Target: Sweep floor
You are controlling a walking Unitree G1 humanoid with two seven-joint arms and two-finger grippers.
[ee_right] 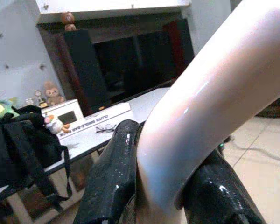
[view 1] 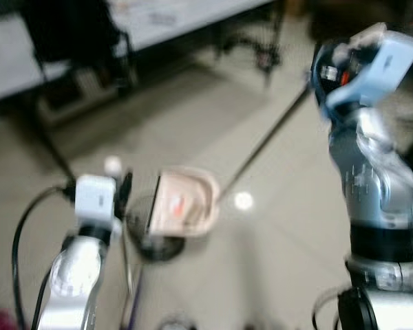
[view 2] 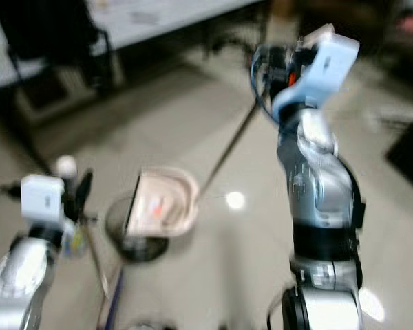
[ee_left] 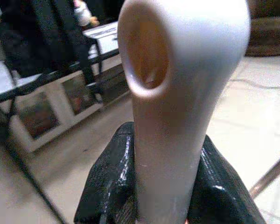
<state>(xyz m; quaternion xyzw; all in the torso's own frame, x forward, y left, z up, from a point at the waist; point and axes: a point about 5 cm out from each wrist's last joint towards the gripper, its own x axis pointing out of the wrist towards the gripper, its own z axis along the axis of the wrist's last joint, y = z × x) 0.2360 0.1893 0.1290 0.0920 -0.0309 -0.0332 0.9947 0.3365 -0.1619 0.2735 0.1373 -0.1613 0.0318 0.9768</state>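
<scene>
A humanoid robot stands over a pale tiled floor (view 1: 275, 261), both arms raised, the head views blurred. At far left a black cable (view 1: 22, 234) loops beside the left arm, whose white wrist block sits low in the scene. The left gripper (ee_left: 165, 186) is clamped on the broom handle (ee_left: 177, 93), a glossy pale stem with a hollow, flared end; in the left wrist view its two black fingers (ee_left: 109, 186) press against either side of that stem. From this arm a thin rod runs down toward the bottom of the left eye view.

Just to the right lies the dustpan (view 1: 186, 203), a beige scoop tilted over a dark round waste bin that rests on the floor. A bright spot of reflected light (view 1: 243, 201) sits on the tiles close beside the scoop.

Further right, the dustpan's long dark pole (view 1: 265, 141) slants from the scoop up to the right arm, held high. The right gripper (ee_right: 165, 186) is closed around the dustpan handle (ee_right: 214, 102), a curved pale grip wedged between its black fingers (ee_right: 114, 177).

Across the background runs a long grey table (view 1: 158, 20) on black legs, with a black bag (ee_right: 23, 144) hanging at its left end
</scene>
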